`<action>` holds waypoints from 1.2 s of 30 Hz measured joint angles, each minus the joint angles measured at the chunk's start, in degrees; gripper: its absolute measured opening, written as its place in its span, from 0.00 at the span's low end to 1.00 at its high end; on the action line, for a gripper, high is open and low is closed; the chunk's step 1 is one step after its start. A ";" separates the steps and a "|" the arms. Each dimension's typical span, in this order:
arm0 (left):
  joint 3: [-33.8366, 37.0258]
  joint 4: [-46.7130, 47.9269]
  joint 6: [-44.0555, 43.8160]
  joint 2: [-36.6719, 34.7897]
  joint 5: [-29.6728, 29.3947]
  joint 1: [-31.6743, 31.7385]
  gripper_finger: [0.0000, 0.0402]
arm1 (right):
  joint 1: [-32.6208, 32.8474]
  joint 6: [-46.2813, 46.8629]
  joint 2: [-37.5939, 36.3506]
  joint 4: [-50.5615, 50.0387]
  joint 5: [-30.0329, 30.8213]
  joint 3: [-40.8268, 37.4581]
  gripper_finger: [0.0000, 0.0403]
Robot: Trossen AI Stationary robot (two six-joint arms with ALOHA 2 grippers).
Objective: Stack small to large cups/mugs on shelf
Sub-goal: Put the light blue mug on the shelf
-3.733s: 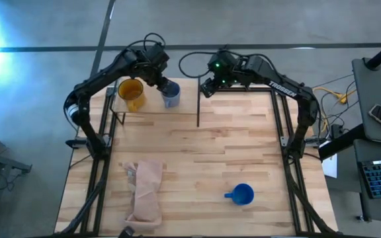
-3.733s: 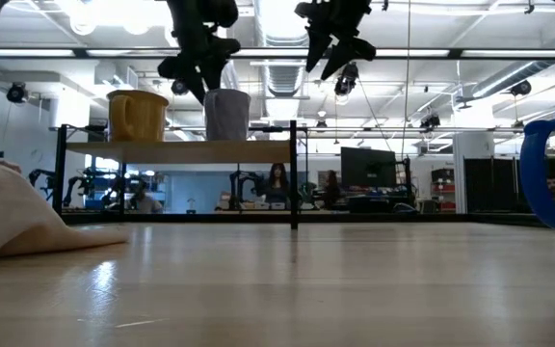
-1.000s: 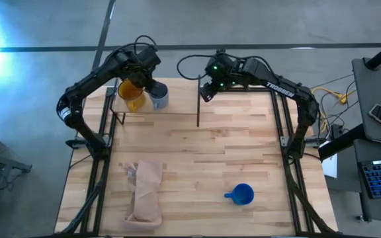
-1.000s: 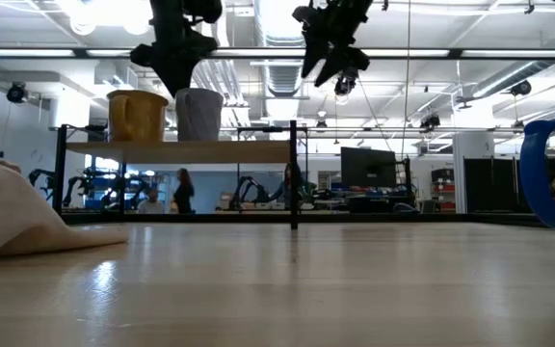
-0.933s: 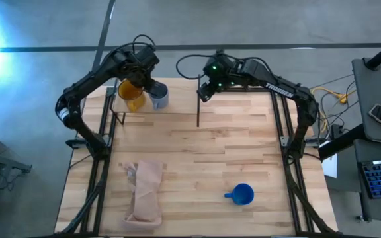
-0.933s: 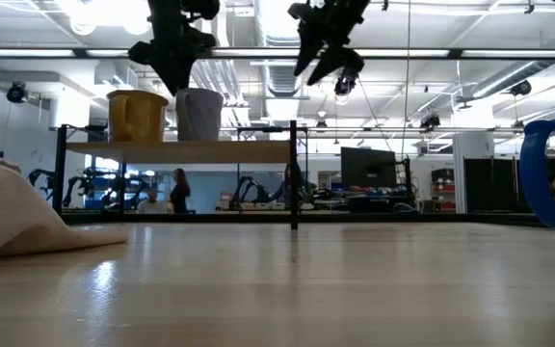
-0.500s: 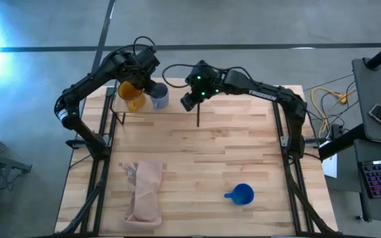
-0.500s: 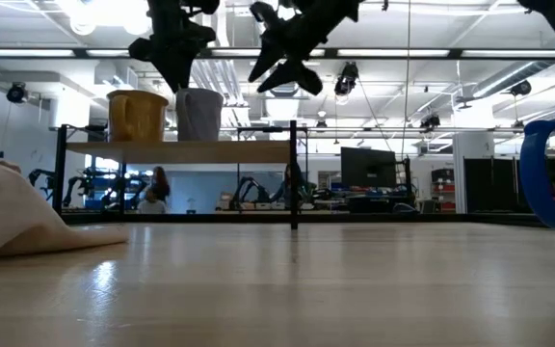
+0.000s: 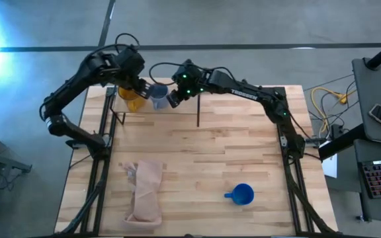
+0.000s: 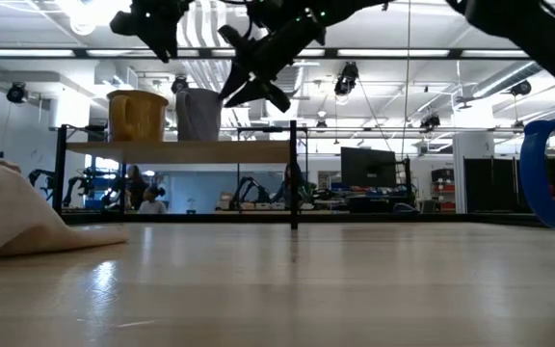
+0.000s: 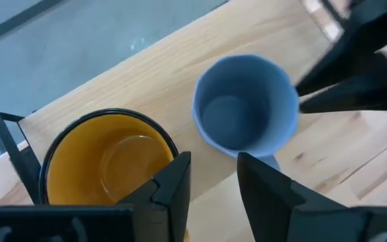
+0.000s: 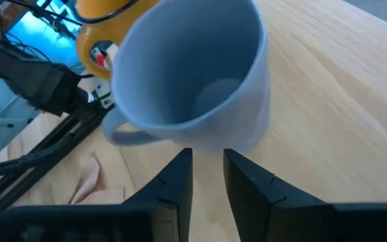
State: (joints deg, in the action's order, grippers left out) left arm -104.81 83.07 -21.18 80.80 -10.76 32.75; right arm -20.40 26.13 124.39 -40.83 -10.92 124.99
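We judge the grey-blue mug rigid, smooth, breakable; right gripper, jaws narrowly apart, should push against its side

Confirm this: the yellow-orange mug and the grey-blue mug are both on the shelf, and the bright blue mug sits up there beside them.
Not quite. The yellow-orange mug and the grey-blue mug do stand on the shelf, but the bright blue mug is not with them: the high view shows it alone on the tabletop, near the front right.
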 joint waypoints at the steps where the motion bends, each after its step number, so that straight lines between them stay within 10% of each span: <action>1: 0.00 -0.03 -0.70 -0.55 -0.02 -0.23 0.27 | -0.02 -0.03 0.81 -0.54 -0.01 1.11 0.19; 18: 0.26 -1.90 0.33 -2.78 -0.22 -0.31 0.27 | -0.85 -3.52 5.27 -10.82 10.14 9.89 0.18; 36: 0.26 -3.33 2.41 -1.80 -0.50 -0.46 0.27 | -2.43 -3.21 5.12 -6.11 4.94 9.92 0.18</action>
State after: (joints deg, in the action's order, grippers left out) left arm -104.55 79.75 -18.76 79.00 -11.27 32.29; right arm -22.84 22.92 129.51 -46.94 -5.98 134.91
